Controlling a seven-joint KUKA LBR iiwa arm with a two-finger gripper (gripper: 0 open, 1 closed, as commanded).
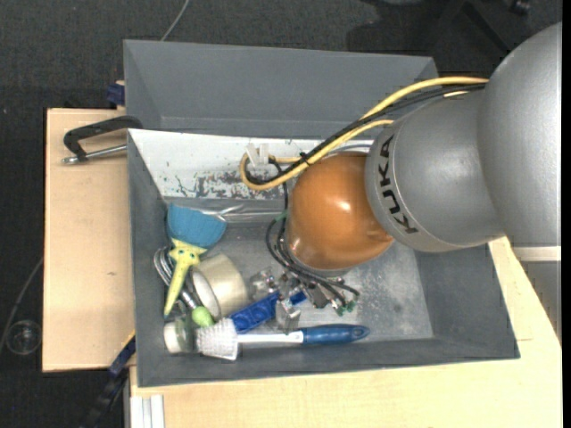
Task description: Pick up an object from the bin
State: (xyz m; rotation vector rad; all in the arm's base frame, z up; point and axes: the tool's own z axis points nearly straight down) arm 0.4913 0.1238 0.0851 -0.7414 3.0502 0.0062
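Starting at the left side of the grey bin [464,324], a small heap of things lies against the left wall. At its top is the light blue bristle head of a brush. Just under it its yellow handle points down and to the left, and beside that lies a shiny silver roll [220,283]. A little green ball [203,316] sits just below the roll.

Along the lower edge of the bin floor lies a brush [294,336], with its white bristle head at the left and its blue handle going to the right. Just above the handle there is a small blue piece [256,310], tilted.

In the lower middle of the frame the gripper [290,300] is low over the bin floor. The small blue piece is just at its left and the brush handle is just below it. Whether it is spread or closed is not possible to see, because its metal parts and thin wires mix together there.

Above the gripper is the round orange cover [332,212] of the wrist. The big grey arm [482,150] enters from the upper right of the frame, with a yellow cable [393,101] running along it.
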